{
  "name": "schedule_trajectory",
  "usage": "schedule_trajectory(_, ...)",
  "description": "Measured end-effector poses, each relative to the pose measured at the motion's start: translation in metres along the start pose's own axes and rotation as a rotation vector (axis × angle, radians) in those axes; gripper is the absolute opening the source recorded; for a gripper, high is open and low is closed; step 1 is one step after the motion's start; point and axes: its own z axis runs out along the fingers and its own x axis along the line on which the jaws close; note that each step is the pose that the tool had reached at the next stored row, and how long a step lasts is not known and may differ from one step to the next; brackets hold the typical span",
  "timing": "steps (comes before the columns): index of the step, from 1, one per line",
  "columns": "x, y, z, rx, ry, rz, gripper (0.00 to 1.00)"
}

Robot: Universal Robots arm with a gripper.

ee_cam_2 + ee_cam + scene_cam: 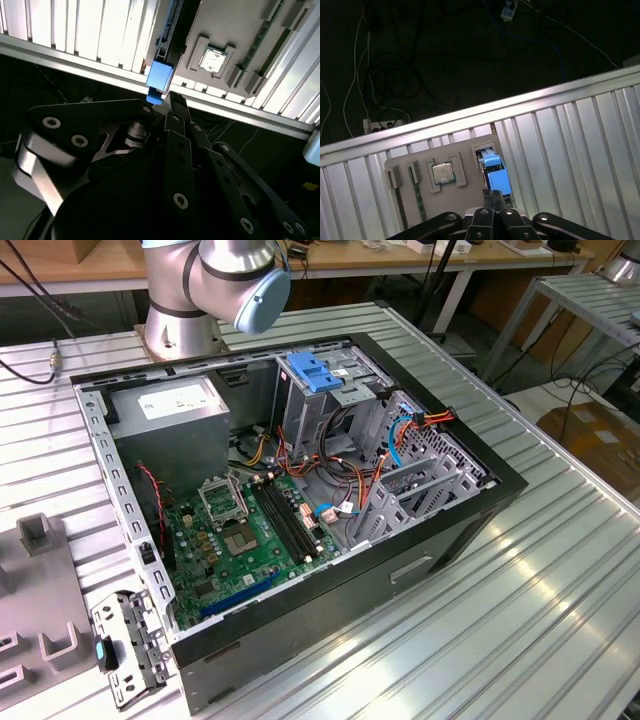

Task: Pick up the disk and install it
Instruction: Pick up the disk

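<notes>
Little of the disk [495, 175] can be made out. In the first wrist view it stands on edge in a slot of a grey plate [470, 194], so only a narrow bright-blue plastic rail shows and its label face is turned out of sight. In the second wrist view the disk [160, 76] is likewise a small blue block with a blue tab, partly covered by the black linkage of the pincer [172, 100]. The pincer [493, 196] hovers well above that blue rail. It is pressed together, not pinching the disk. Just beside the slot a square processor chip [442, 173] lies in its own recess of the same plate. The plate rests on the ribbed aluminium surface [570, 150] near its edge; past that edge lies a dark floor with loose cables, hard to read. In the exterior view the open computer case [330, 625] lies on the surface. The arm's base [185, 300] stands at the case's 11 o'clock, cut off by the picture's edge. A grey fixture slab [45, 590] at the case's 9 o'clock is cut off too.
</notes>
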Motion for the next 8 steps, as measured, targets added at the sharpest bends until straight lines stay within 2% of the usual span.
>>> schedule_trajectory(1,-0.0001,-0.0001,0.0000,-0.0001,0.0012,-0.028,0.11)
schedule_trajectory(5,-0.0035,0.0001,0.0007,-0.0002,0.0033,-0.062,0.11)
schedule_trajectory(6,-0.0069,0.0006,0.0013,0.0015,0.0091,-0.062,0.11)
schedule_trajectory(7,-0.0088,0.0010,0.0024,0.0023,0.0120,-0.063,0.11)
schedule_trajectory(8,-0.0101,0.0012,0.0043,0.0023,0.0120,-0.063,0.11)
